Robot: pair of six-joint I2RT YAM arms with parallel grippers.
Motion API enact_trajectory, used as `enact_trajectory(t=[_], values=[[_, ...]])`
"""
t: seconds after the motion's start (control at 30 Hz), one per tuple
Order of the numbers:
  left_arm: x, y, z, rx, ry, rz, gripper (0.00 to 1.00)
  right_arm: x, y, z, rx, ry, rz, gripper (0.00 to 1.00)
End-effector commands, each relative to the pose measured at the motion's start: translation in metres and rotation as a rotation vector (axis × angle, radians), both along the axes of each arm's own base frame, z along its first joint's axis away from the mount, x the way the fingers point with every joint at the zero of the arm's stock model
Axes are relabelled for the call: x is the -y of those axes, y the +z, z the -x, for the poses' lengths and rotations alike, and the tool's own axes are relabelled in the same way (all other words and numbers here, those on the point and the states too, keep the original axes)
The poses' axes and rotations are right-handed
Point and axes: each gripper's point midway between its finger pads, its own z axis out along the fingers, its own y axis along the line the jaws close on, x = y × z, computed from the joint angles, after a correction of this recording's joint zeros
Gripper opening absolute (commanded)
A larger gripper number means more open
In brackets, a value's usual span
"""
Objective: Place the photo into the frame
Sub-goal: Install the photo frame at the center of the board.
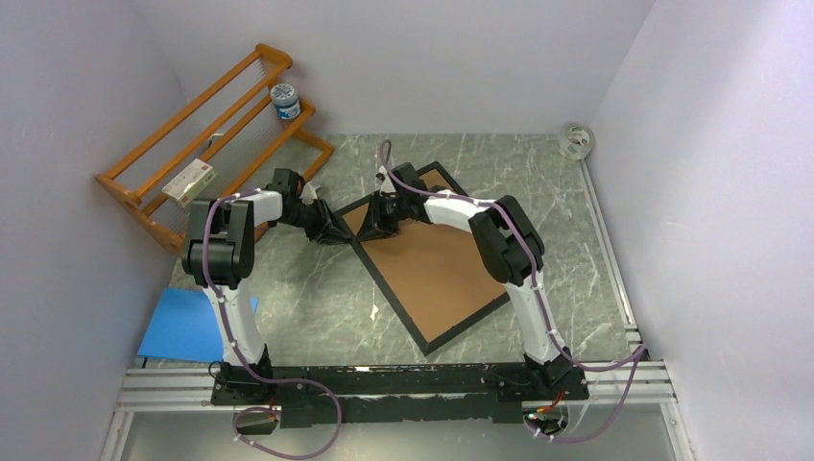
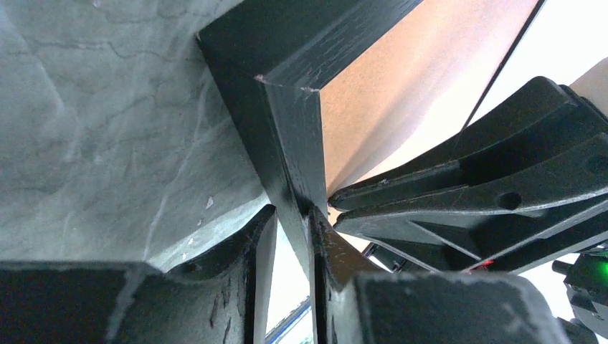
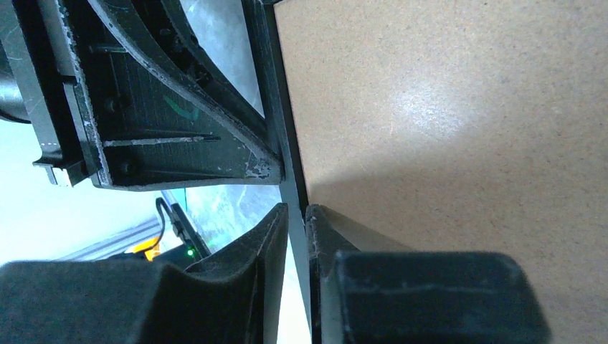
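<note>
The black frame (image 1: 389,288) lies diagonally on the marble table with the brown backing board (image 1: 432,264) in it. Both grippers meet at its far-left corner. My left gripper (image 1: 333,229) is shut on the frame's side rail (image 2: 279,136), just below the corner, as the left wrist view (image 2: 294,211) shows. My right gripper (image 1: 376,223) comes from the opposite side and is shut on the same rail (image 3: 287,136), one finger on the board side, as its wrist view (image 3: 296,208) shows. The corner looks slightly raised. The sunflower photo is not in view.
An orange wooden rack (image 1: 206,144) leans at the back left, holding a jar (image 1: 285,100) and a small box (image 1: 189,181). A blue sheet (image 1: 187,322) lies at the near left. A tape roll (image 1: 576,140) sits in the back right corner. Walls close in on three sides.
</note>
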Motion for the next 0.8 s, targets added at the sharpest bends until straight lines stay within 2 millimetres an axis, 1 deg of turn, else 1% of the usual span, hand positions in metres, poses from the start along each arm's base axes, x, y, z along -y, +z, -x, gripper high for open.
enact_trajectory(t=[0.0,0.07,0.13,0.2,0.33,0.47,0.63,0.77], values=[[-0.012,-0.028,0.013,-0.076,0.002,-0.096,0.27,-0.008,0.040,-0.005,0.102,0.020,-0.095,0.20],[-0.012,-0.028,0.013,-0.078,0.001,-0.098,0.27,-0.012,0.056,-0.004,0.148,0.037,-0.139,0.19],[-0.012,-0.028,0.013,-0.077,0.001,-0.097,0.26,-0.016,0.067,-0.002,0.176,0.056,-0.168,0.15],[-0.012,-0.028,0.014,-0.078,0.001,-0.098,0.26,-0.019,0.068,0.001,0.173,0.071,-0.178,0.10],[-0.013,-0.029,0.014,-0.081,0.000,-0.100,0.26,-0.020,0.057,0.003,0.150,0.073,-0.157,0.08],[-0.013,-0.029,0.014,-0.082,0.000,-0.099,0.26,-0.016,0.040,0.002,0.107,0.059,-0.097,0.08],[-0.013,-0.030,0.015,-0.085,-0.001,-0.099,0.26,-0.010,0.022,0.005,0.080,0.057,-0.035,0.15],[-0.012,-0.031,0.015,-0.089,0.000,-0.098,0.26,-0.003,0.003,0.004,0.057,0.038,0.027,0.19]])
